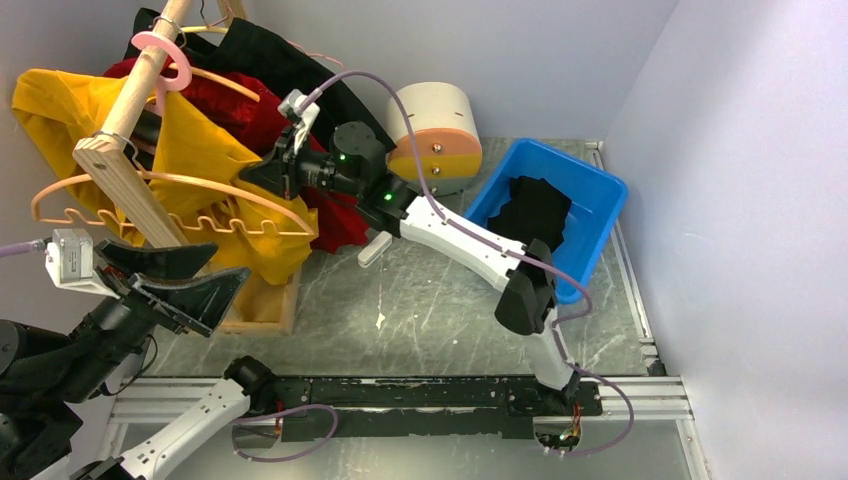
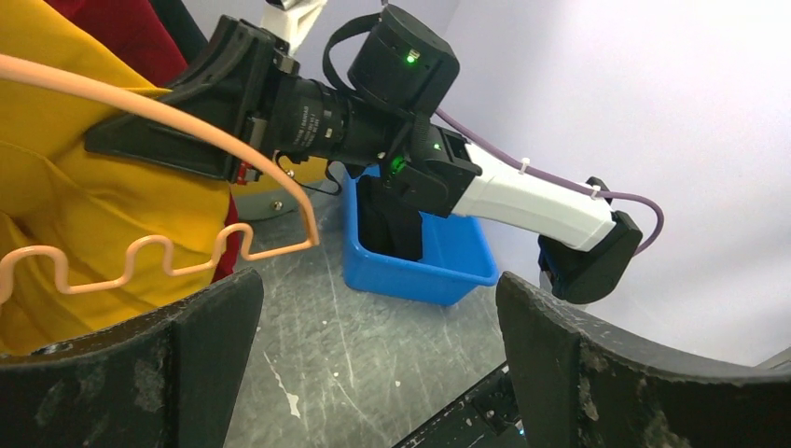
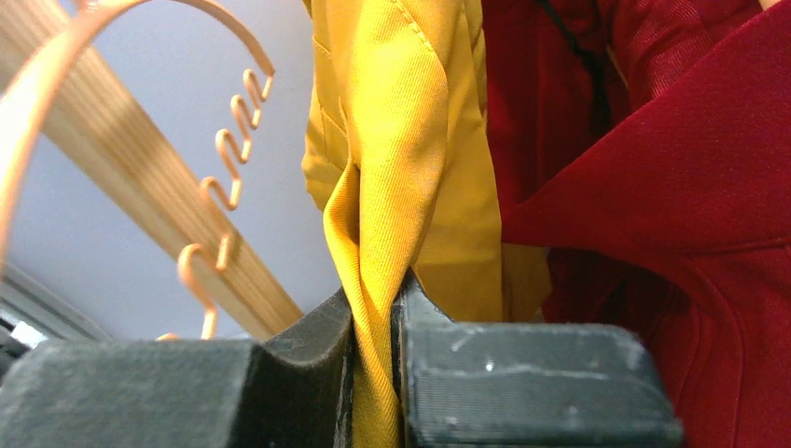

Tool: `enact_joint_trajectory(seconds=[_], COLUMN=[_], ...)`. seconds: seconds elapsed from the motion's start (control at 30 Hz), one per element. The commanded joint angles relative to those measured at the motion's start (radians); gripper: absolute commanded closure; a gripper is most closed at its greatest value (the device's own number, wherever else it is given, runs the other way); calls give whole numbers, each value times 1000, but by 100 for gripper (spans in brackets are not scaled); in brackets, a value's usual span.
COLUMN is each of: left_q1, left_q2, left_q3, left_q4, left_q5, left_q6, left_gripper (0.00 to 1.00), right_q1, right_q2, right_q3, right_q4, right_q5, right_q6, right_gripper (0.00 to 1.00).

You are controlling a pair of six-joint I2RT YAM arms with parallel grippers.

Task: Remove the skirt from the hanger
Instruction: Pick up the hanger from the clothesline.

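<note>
Fig. Yellow skirt (image 1: 215,150) hung on peach hanger (image 1: 160,200) at surface's far-left corner, w/ red garment (image 1: 260,110) behind. Right hand (image 3: 373,327) was clamped on a bunched fold of skirt; left hand (image 2: 373,373) stood spread, holding nothing, near hanger's notched bar. Fabric looked soft, light, limp, prob. slippery: pinch a thick fold nr hanger edge.

Surface (image 1: 420,300): grey, marbled, scuffed; carries blue bin (image 1: 600,195) at right rear; round cream-and-orange drum (image 1: 437,135) at rear; wooden rack base (image 1: 265,300) at left.
</note>
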Motion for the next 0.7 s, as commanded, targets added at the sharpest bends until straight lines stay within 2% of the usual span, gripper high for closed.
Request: enact_joint_trajectory(seconds=[0.0, 0.3, 0.47, 0.67], left_q1=[-4, -5, -5, -5], left_q2=[30, 78, 111, 139], left_q3=[36, 70, 117, 131], left_q4=[41, 64, 59, 67], left_q5=[32, 71, 77, 66], left_q6=[24, 47, 52, 70], left_gripper=[1, 0, 0, 1], right_q1=[-11, -32, -38, -72], right_q2=[-151, -268, -364, -559], right_q3=[-12, -145, -276, -504], right_q4=[202, 194, 92, 7], right_q5=[-17, -29, 17, 94], right_q6=[16, 30, -32, -53], right_gripper=[100, 100, 100, 100])
